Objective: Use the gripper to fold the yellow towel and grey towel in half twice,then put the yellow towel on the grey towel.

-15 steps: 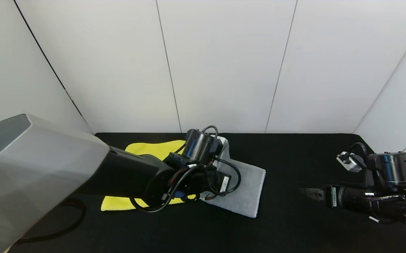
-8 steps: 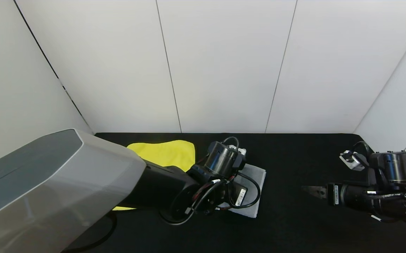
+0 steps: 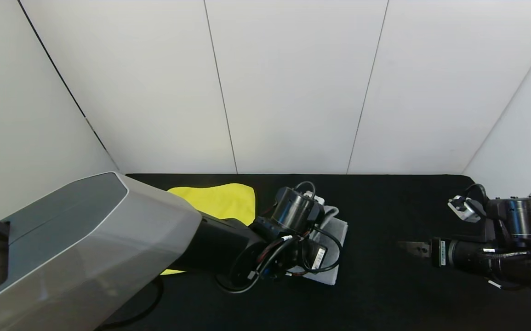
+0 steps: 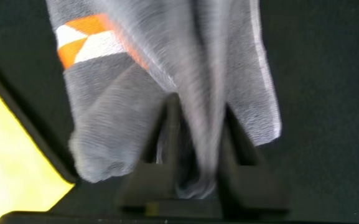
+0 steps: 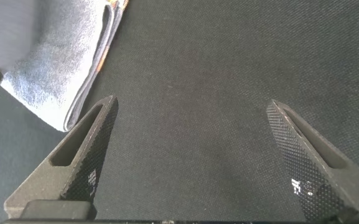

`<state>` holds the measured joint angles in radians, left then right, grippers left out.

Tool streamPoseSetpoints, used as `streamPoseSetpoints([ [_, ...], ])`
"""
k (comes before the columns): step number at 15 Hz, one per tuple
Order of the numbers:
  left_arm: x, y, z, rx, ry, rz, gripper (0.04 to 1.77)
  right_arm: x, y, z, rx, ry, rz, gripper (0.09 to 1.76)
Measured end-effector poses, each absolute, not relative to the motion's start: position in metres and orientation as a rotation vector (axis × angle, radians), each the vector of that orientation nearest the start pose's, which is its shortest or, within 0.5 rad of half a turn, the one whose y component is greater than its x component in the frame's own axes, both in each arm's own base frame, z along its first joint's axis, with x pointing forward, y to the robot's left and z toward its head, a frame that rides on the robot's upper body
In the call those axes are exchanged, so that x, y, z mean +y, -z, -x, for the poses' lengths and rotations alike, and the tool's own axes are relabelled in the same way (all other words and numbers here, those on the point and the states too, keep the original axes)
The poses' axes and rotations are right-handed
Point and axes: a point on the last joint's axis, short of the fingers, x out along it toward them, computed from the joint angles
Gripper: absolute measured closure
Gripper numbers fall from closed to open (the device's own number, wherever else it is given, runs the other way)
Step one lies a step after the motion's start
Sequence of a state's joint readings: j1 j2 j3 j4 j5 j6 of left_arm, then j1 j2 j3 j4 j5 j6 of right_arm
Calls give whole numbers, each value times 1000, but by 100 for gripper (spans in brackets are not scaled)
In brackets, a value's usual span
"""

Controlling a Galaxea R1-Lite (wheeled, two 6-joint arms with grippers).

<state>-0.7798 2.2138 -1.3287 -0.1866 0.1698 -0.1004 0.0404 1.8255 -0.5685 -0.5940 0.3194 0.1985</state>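
The grey towel (image 3: 335, 239) lies folded on the black table, mostly hidden under my left arm in the head view. In the left wrist view its cloth (image 4: 135, 81), with an orange and white mark, hangs bunched between the fingers of my left gripper (image 4: 198, 130), which is opening. The yellow towel (image 3: 221, 200) lies flat at the back left, partly hidden by the left arm; a corner shows in the left wrist view (image 4: 11, 162). My right gripper (image 3: 405, 249) is open and empty, low over the table to the right of the grey towel (image 5: 55, 62).
The black table (image 3: 408, 202) has white walls behind it and on both sides. My large grey left arm (image 3: 86, 257) covers the near left of the table. Bare black cloth (image 5: 198, 124) lies under the right gripper.
My left arm has swung to the right across the grey towel, carrying its cloth, and covered more of the yellow towel's near edge. The right gripper has drifted slightly right.
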Motion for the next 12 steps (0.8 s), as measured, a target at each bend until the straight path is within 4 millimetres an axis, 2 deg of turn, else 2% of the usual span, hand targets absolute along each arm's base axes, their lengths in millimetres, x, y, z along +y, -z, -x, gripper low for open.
streamPoseSetpoints([
  [2, -300, -85, -306, 659, 557, -228, 100, 18, -85, -281, 692, -278, -282, 14],
  [5, -299, -93, -306, 641, 554, -204, 71, 17, -86, -281, 689, -276, -284, 14],
  [7, -291, -109, -309, 613, 539, -172, 58, 17, -86, -281, 690, -276, -284, 14],
  [9, -274, -131, -317, 573, 502, -135, 46, 18, -85, -280, 692, -281, -282, 14],
  [12, -254, -147, -329, 539, 448, -82, 35, 24, -85, -277, 702, -295, -300, 14],
])
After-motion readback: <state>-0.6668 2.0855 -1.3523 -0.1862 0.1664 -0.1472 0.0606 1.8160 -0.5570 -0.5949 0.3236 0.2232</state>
